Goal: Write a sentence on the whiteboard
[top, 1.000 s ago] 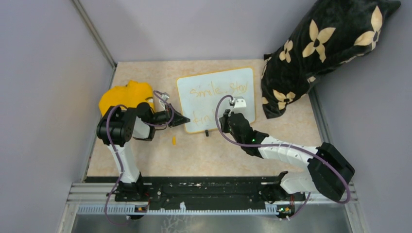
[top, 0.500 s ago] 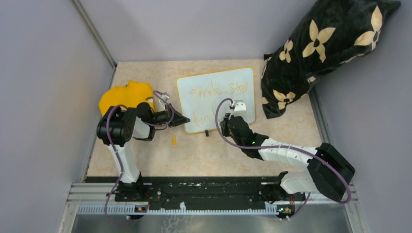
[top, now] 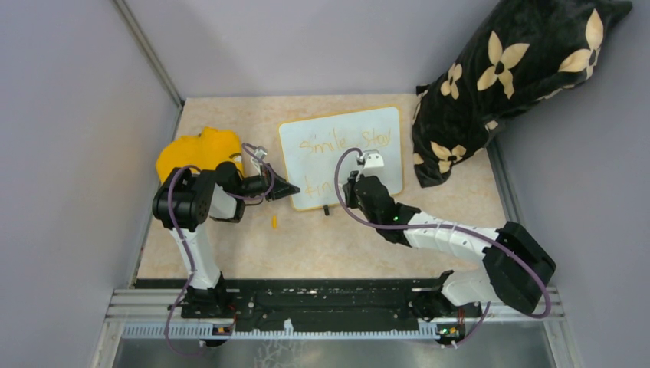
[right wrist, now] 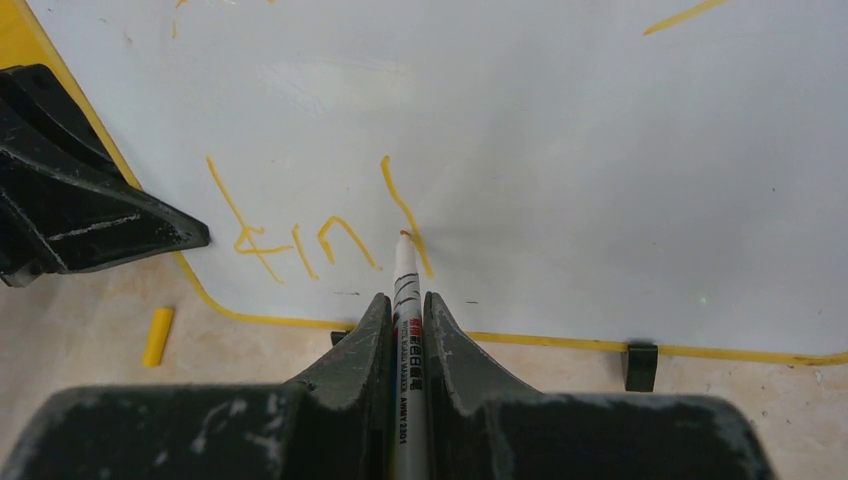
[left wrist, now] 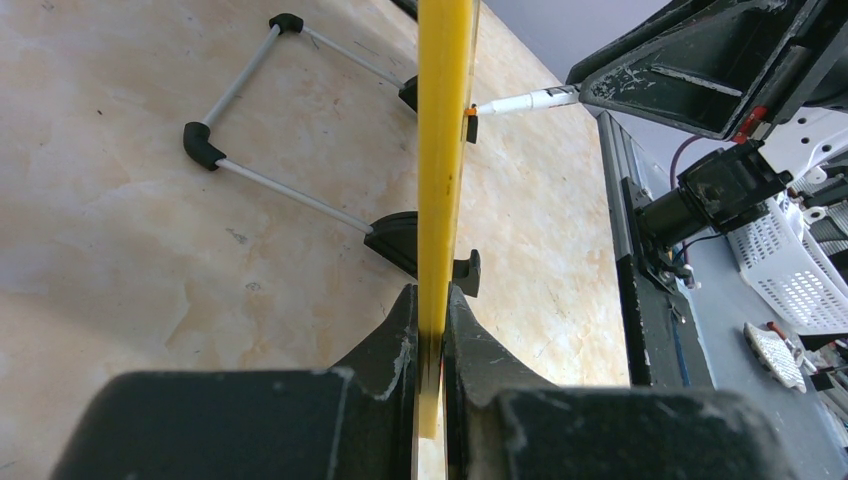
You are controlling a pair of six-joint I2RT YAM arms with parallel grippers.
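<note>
With my right pincer (right wrist: 405,312) clamped on the marker (right wrist: 405,280) and my left pincer (left wrist: 430,305) clamped on the whiteboard (right wrist: 600,150) edge, I worry extra pressure skids the board, spoiling the unfinished sentence (right wrist: 404,212).

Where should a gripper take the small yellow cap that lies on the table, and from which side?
Grip the yellow cap across its middle, coming straight down from above. It is a short tube lying flat on the table, apart from the whiteboard, so its long sides are free.
</note>
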